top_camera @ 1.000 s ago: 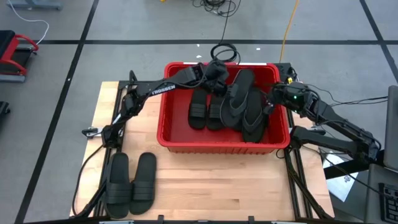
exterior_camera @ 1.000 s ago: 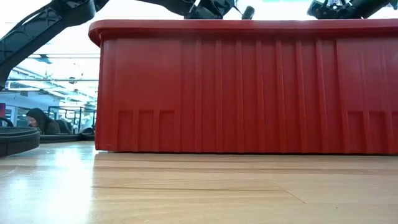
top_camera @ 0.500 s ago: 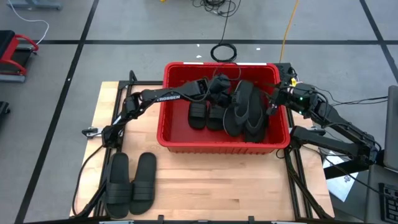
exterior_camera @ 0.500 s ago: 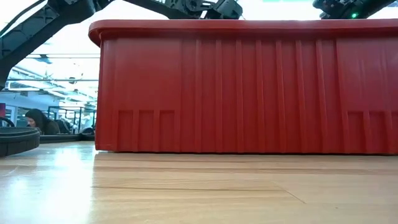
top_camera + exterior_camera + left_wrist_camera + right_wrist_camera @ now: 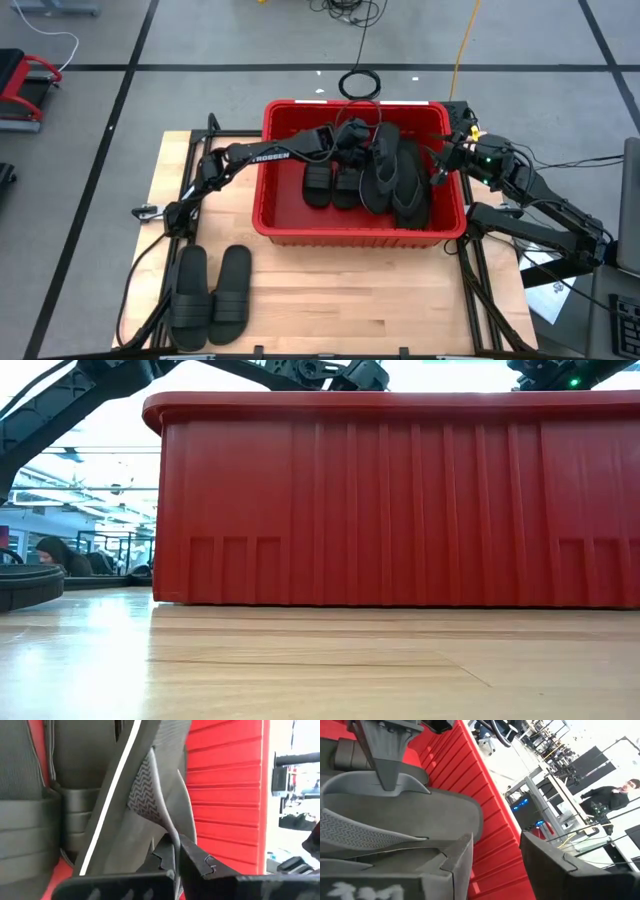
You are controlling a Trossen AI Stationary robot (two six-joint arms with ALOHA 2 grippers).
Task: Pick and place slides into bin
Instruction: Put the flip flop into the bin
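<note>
The bin (image 5: 355, 228) is bright red with vertically ribbed walls, the slides (image 5: 318, 180) are black, one flip-flop (image 5: 145, 790) showing a zigzag tread and a white edge stripe, and the bench (image 5: 330, 300) is pale wood grain.

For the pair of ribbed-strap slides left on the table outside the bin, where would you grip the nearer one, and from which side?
Take the slide nearest the bin by its wide strap, coming straight down from above. It lies flat, sole down, close beside its partner, so the edge between them looks hard to get a finger past, while the raised strap looks like the easiest part to close on. The left gripper, now inside the bin, seems the closer arm.
</note>
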